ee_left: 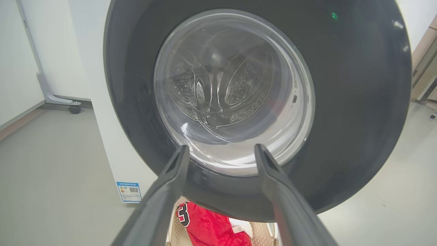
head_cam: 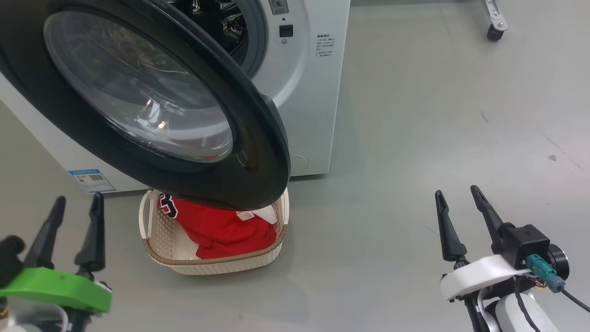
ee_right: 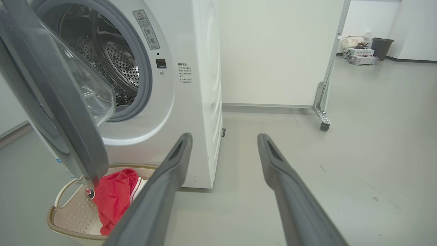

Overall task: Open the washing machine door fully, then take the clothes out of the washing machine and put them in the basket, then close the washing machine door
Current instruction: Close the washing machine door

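The washing machine door (head_cam: 138,97), a black ring around clear glass, stands swung out over the basket (head_cam: 216,265). Red clothes (head_cam: 221,228) lie in the cream basket on the floor in front of the white washing machine (head_cam: 309,92). My left gripper (head_cam: 77,207) is open at the lower left, to the left of the basket, its fingers empty. In the left wrist view the door (ee_left: 358,102) is close ahead of the open left gripper (ee_left: 221,152), with the clothes (ee_left: 211,225) below. My right gripper (head_cam: 456,193) is open and empty at the lower right, over bare floor. The right wrist view shows the steel drum (ee_right: 102,58) behind the door (ee_right: 51,102).
A small blue label (head_cam: 92,180) is stuck low on the machine's side. A wheeled partition foot (ee_right: 322,119) stands on the grey floor to the right of the machine, and bins and boxes (ee_right: 365,51) sit far back. Open floor spreads to the right of the basket.
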Motion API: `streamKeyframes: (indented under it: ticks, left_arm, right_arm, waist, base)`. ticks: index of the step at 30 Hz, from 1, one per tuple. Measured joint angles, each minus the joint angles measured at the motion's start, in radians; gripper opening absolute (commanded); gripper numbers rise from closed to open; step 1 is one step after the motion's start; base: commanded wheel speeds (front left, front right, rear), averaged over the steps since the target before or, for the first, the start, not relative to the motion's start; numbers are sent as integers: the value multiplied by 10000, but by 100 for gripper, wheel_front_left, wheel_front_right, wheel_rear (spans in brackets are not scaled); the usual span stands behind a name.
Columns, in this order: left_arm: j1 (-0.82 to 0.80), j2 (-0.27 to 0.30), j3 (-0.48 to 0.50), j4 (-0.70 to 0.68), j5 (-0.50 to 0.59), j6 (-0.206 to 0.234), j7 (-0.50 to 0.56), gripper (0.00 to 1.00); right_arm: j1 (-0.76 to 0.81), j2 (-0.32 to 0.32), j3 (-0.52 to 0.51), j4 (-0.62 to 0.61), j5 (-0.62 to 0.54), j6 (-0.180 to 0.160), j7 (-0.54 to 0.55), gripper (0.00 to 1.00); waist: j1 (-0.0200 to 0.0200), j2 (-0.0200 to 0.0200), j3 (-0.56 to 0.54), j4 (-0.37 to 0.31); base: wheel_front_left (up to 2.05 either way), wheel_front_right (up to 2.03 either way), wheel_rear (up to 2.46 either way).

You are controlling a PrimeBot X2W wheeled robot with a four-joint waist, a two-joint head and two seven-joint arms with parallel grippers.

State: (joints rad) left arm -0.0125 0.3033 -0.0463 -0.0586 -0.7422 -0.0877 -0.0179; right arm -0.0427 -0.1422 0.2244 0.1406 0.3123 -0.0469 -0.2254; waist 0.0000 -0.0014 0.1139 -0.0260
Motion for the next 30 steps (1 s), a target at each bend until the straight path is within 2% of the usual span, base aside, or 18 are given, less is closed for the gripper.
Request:
streamKeyframes:
  ticks: [6, 13, 20, 30]
  left_arm:
    - [596, 54, -635, 123, 1632, 750, -502, 100]
    - [1126, -36, -1170, 359, 2495, 1492, -786, 100]
    - [1415, -228, -1553, 368, 2890, 1714, -802, 100]
    - [1636, -627, -1567, 380, 3076, 1887, -892, 100]
  right_arm:
    - [216, -4, 67, 44, 0, 0, 13, 100]
    - [601, 0, 128, 144, 0, -15, 102, 100]
    - [928, -17, 121, 82, 0, -88, 194, 100]
    - [1086, -27, 115, -96, 0, -100, 244, 100]
  waist:
    - [0, 0, -246, -122]
    - [0, 0, -616, -281]
    - [1, 0, -862, -369]
    - [0, 0, -961, -322]
  base:
    - [0, 0, 0]
    - [0, 0, 0]
    - [0, 0, 0]
    - [0, 0, 0]
